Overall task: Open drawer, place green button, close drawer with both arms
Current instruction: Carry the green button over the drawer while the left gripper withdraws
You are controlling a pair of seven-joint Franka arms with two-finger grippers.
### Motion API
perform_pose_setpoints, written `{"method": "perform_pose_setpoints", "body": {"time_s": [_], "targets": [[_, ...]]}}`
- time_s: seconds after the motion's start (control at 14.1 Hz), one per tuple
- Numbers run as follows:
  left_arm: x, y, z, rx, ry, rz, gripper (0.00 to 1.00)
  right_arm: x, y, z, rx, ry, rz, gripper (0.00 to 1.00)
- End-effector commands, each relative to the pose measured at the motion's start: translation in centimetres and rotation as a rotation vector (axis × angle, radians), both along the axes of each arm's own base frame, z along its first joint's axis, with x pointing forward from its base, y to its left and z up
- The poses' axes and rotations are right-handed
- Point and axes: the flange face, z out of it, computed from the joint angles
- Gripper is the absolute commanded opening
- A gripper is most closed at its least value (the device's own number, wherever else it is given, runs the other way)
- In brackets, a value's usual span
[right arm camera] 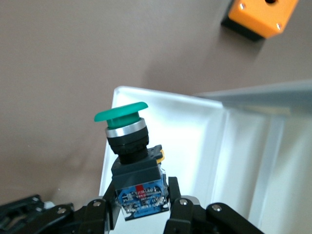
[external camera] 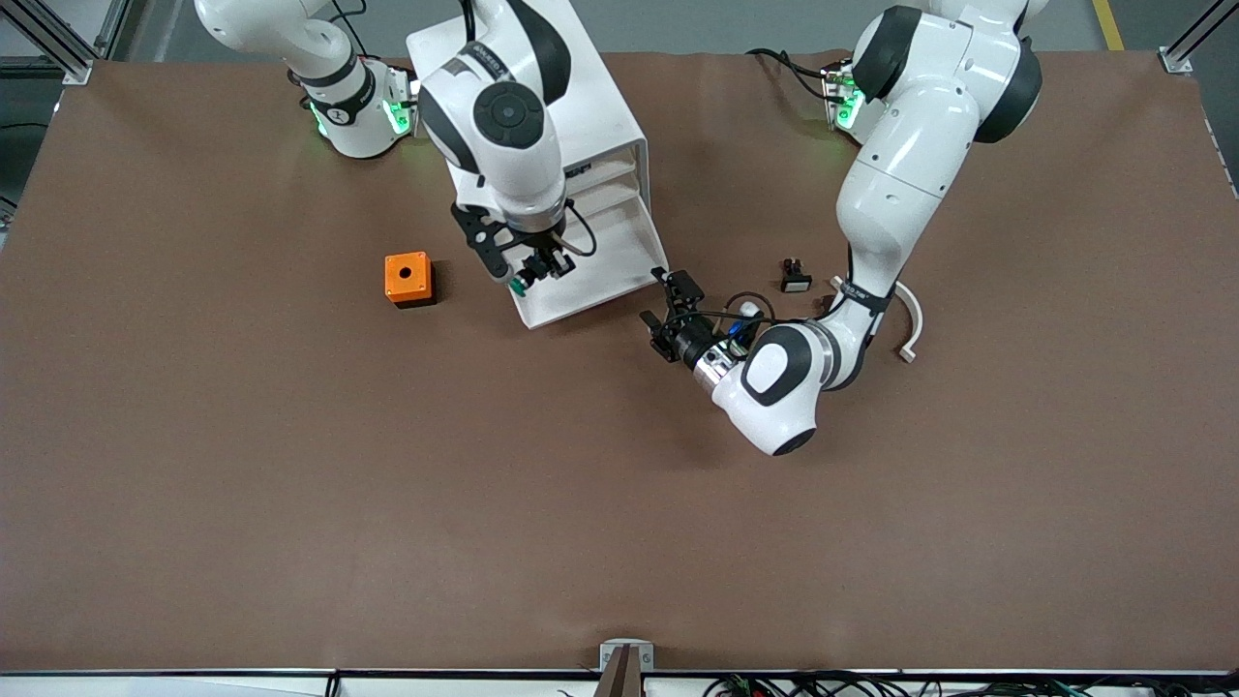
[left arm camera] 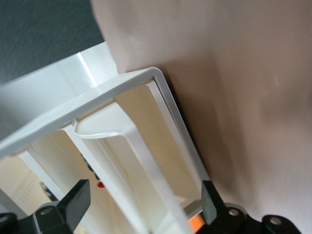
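Sitting on the brown table (external camera: 194, 436) toward the right arm's end is an orange cube (external camera: 407, 279) with a hole in its top, at about nine o'clock from the pulled-out drawer (external camera: 590, 281). Next comes the right gripper (external camera: 539, 268), hanging over the drawer's front corner with its fingers (right arm camera: 181, 210) clamped tight on the black body of the button (right arm camera: 127, 146); the green cap points out sideways above the white tray floor. The drawer itself is the lowest level of the white cabinet (external camera: 581, 116) and stands drawn out toward the front camera. At roughly four o'clock from the drawer's front edge the left gripper (external camera: 674, 312) lies low near the table, its fingers (left arm camera: 75, 200) spread wide with nothing between them, aimed at the drawer's corner. Further toward the left arm's end, at about two o'clock from that gripper, a small black part (external camera: 795, 278) with a white face rests on the table, and a curved white piece (external camera: 910, 324) lies just past the left arm.
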Motion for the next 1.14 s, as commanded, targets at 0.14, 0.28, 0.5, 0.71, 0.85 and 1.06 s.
{"method": "perform_pose_setpoints", "body": {"time_s": [0.14, 0.28, 0.5, 0.71, 0.85, 1.06], "targets": [[2.4, 1.7, 2.6, -0.242, -0.251, -0.077, 1.00, -2.6, 4.3, -3.2, 0.001, -0.033, -0.102, 0.00], [4.5, 3.2, 3.2, -0.286, -0.389, -0.092, 1.00, -3.2, 5.3, -5.1, 0.000, -0.035, -0.090, 0.00], [6.0, 4.1, 4.2, -0.345, -0.597, -0.177, 1.00, -3.8, 6.7, -6.3, 0.013, -0.037, -0.099, 0.00], [7.0, 4.6, 4.3, -0.353, -0.760, -0.300, 1.00, -4.5, 8.2, -7.6, 0.005, -0.031, -0.089, 0.00], [8.0, 5.0, 4.5, -0.313, -0.854, -0.344, 1.00, -4.7, 9.1, -8.6, 0.010, -0.020, -0.110, 0.00], [8.8, 4.4, 4.9, -0.252, -1.001, -0.479, 1.00, -4.6, 9.5, -9.4, 0.023, -0.030, -0.120, 0.00]]}}
